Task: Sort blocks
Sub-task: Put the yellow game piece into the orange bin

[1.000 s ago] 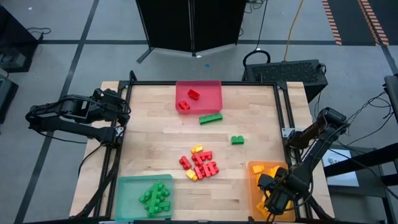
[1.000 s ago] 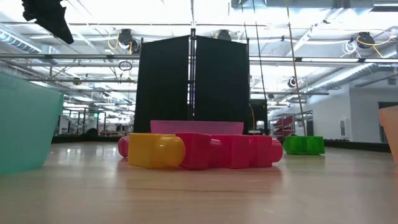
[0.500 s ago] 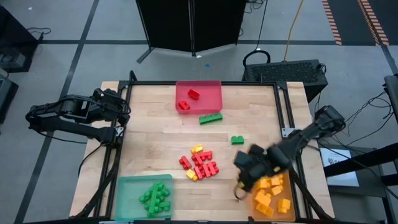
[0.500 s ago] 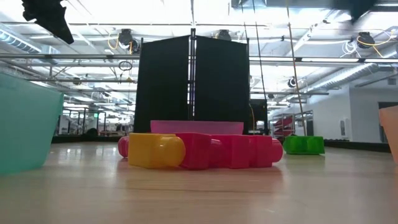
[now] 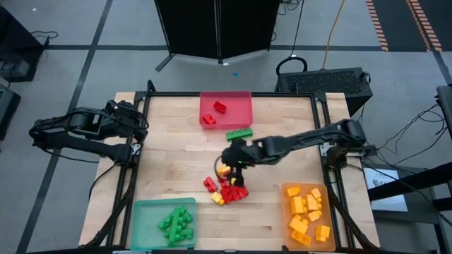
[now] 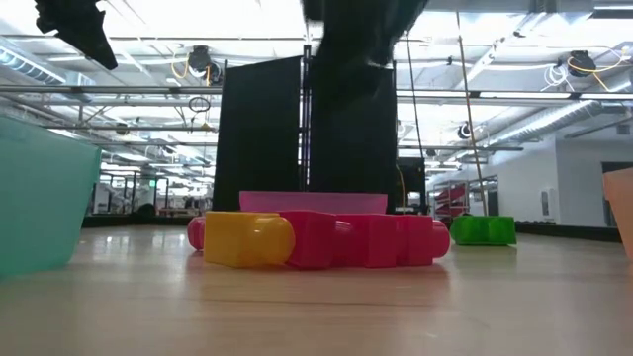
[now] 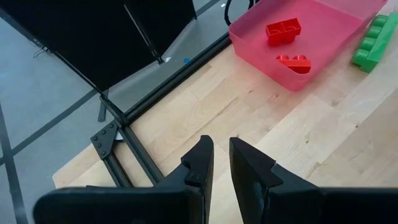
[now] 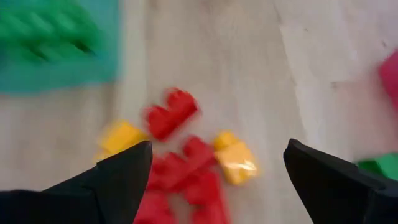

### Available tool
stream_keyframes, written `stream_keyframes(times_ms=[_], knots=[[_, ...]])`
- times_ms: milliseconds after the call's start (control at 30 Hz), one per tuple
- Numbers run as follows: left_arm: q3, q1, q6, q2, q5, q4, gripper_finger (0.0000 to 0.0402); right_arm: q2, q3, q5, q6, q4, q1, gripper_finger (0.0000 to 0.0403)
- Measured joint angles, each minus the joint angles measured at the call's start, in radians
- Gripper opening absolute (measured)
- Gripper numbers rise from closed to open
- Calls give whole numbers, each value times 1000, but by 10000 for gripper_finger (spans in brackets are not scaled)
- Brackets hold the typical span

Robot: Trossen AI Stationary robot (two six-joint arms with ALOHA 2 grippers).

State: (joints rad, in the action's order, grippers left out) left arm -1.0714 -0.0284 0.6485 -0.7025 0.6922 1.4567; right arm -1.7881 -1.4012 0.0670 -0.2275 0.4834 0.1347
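A heap of red and yellow-orange blocks (image 5: 226, 186) lies on the table's middle; in the low view the heap (image 6: 316, 240) sits in a row. My right gripper (image 5: 228, 164) hovers over its far side, open, fingers spread wide either side of the blocks (image 8: 186, 155) and touching none. It shows as a dark mass (image 6: 361, 30) in the low view. One long green block (image 5: 239, 133) lies near the red tray, and another green block (image 6: 483, 230) rests on the wood. My left gripper (image 7: 221, 149) waits slightly open over the table's far left corner.
The red tray (image 5: 244, 99) at the far edge holds two red blocks. The green tray (image 5: 141, 212) at the near left holds several green blocks. The orange tray (image 5: 289, 190) at the near right holds several yellow-orange blocks. A black metal frame (image 5: 321, 127) borders the table.
My right arm has swung from over the orange tray at the near right corner toward the table's left and far side, and now reaches over the middle heap. The blocks on the table have stayed in place.
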Motion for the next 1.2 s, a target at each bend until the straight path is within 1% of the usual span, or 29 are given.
stream_keyframes(times_ms=[100, 233, 500, 767, 1000, 1200], knots=[[0, 0, 0, 0, 0, 0, 59, -54, 1, -34, 88, -1, -37, 356], [0, 0, 0, 0, 0, 0, 59, -113, 1, -101, 141, -17, -68, 356], [0, 0, -1, 0, 5, 1, 59, -191, 1, -101, 215, -82, -103, 356], [0, 0, -1, 0, 6, 1, 59, -219, 0, -121, 276, -98, -109, 356], [0, 0, -1, 0, 6, 1, 59, -270, -3, -129, 261, -118, -120, 355], [0, 0, -1, 0, 5, 2, 59, -300, -6, -137, 235, -121, -123, 339]])
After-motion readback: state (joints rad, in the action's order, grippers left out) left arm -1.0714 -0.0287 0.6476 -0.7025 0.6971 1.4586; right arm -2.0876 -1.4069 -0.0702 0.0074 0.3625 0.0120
